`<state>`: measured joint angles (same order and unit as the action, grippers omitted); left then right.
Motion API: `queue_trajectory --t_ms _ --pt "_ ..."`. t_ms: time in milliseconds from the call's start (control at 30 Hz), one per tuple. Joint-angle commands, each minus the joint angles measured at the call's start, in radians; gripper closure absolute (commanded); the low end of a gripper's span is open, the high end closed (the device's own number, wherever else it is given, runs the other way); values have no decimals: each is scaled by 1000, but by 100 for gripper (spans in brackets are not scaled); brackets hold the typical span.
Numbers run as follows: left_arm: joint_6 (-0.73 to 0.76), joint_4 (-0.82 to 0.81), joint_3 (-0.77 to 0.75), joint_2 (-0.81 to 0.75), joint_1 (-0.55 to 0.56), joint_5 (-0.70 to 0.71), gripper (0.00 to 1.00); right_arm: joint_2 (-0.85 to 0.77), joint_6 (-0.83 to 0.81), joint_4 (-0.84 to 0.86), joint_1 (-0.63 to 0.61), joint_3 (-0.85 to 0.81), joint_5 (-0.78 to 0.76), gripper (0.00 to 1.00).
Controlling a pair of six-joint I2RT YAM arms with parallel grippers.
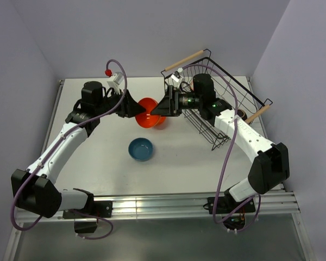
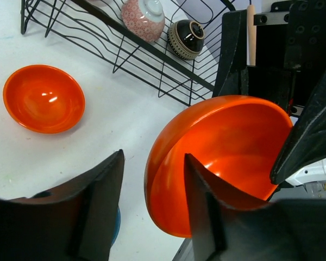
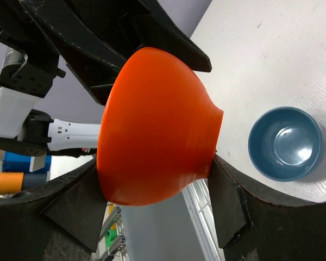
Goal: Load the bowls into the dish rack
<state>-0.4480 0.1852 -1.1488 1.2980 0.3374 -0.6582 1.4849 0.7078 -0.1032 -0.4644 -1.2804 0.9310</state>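
orange bowl (image 2: 223, 157) hangs in the air over the middle of the counter, toward the far edge, just left of the dish rack (image 1: 188, 60) in the far right corner. my right gripper (image 3: 155, 163) is clamped on its wall. my left gripper (image 2: 153, 159) straddles the rim with its jaws apart, a gap outside. a second orange bowl (image 2: 43, 98) and a blue bowl (image 1: 140, 149) sit on the counter. a patterned bowl (image 2: 144, 17) and a dark brown bowl (image 2: 186, 38) lie in the rack.
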Motion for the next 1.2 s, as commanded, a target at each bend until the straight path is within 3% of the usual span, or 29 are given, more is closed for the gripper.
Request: queue_trajectory --t_ms 0,633,800,1033,1167 --pt "9 -12 -29 15 2 -12 45 -57 -30 8 9 -30 -8 100" --pt "20 11 -40 23 3 20 18 -67 -82 -95 61 -39 -106 100" --pt "28 26 -54 21 2 28 2 -80 -116 -156 111 -60 -142 100" --pt "35 36 -61 18 2 35 0 -140 -192 -217 229 -121 -248 100" --pt "38 40 -63 23 2 43 0 -149 -296 -289 294 -200 -391 100"
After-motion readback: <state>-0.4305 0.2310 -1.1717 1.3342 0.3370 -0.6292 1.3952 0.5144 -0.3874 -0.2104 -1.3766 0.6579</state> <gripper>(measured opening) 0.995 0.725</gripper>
